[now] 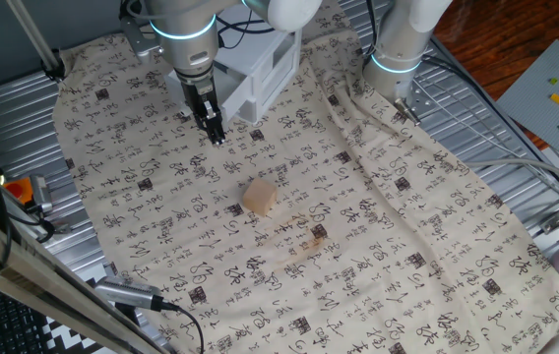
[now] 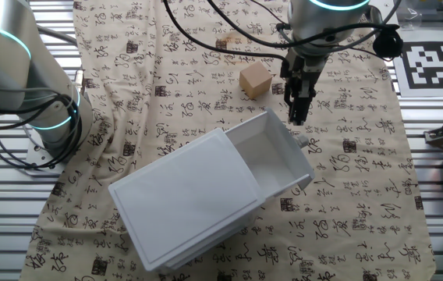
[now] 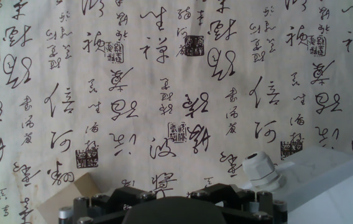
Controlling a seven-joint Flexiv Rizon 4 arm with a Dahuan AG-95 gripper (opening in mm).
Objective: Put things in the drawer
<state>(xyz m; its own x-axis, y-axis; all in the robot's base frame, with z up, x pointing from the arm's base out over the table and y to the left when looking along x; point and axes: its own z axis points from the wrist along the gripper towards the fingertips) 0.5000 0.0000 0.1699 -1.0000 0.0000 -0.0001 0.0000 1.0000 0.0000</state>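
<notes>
1. While the drawer (image 2: 272, 156) stands open, the block (image 2: 256, 79) lies at its 12 o'clock.
2. Gripper (image 2: 297, 119): empty, jaws seemingly closed.
3. Judged light, rigid; grip opposite flat faces.

We see a tablecloth (image 3: 164, 74) covered in black brush-written Chinese calligraphy with small square seal stamps, repeated all around the white drawer cabinet (image 2: 198, 199); the cursive characters are too loose for us to read with any certainty; beyond the cabinet's far right, a black-and-white square marker board (image 2: 438, 62) shows coded patterns only; we find no brand, number or label.
</notes>
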